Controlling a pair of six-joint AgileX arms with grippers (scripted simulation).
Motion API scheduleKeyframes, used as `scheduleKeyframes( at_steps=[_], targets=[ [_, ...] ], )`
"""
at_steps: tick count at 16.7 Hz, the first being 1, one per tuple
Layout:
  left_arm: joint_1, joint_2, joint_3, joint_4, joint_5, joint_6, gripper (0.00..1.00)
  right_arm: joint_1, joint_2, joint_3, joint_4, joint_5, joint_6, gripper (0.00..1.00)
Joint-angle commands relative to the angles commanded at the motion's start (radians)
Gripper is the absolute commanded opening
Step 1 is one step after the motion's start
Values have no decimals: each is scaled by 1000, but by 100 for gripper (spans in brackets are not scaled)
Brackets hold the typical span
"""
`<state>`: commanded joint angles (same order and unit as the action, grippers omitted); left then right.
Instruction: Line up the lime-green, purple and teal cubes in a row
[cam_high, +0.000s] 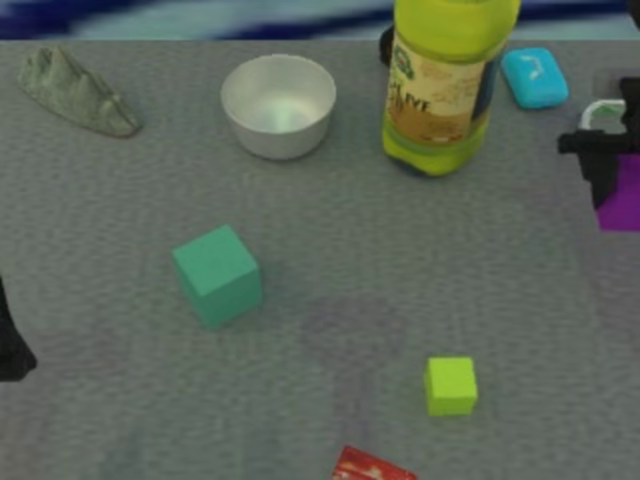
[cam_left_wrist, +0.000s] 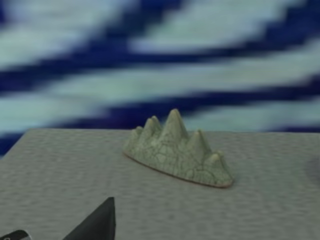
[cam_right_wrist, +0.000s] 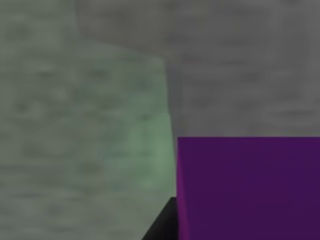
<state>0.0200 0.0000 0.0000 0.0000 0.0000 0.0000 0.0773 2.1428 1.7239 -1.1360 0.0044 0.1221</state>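
purple cube (cam_high: 622, 205) — under right end effector (cam_high: 605, 160)

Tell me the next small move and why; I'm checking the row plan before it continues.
Probably carry the purple cube inward: the right gripper, at the table's right edge, seems closed on it, while the teal cube and lime-green cube lie apart nearer the middle. The left gripper is parked at the left edge.

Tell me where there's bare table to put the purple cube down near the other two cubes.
Bare table lies between the teal cube and the lime-green cube, and in front of the teal cube on the left. The back is crowded: bowl, oil bottle, blue bar. The right gripper is at the right edge with the purple cube.
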Motion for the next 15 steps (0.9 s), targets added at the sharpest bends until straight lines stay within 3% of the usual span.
scheduleKeyframes(
  at_steps=[4,11,15],
  targets=[
    [0,0,0,0,0,0,100,149,-22,-22,-7,3,144,0],
    [0,0,0,0,0,0,100,603,-110,-122,-18,7,565,0],
    [0,0,0,0,0,0,100,765,-165,-168,-9,12,726,0]
  ],
)
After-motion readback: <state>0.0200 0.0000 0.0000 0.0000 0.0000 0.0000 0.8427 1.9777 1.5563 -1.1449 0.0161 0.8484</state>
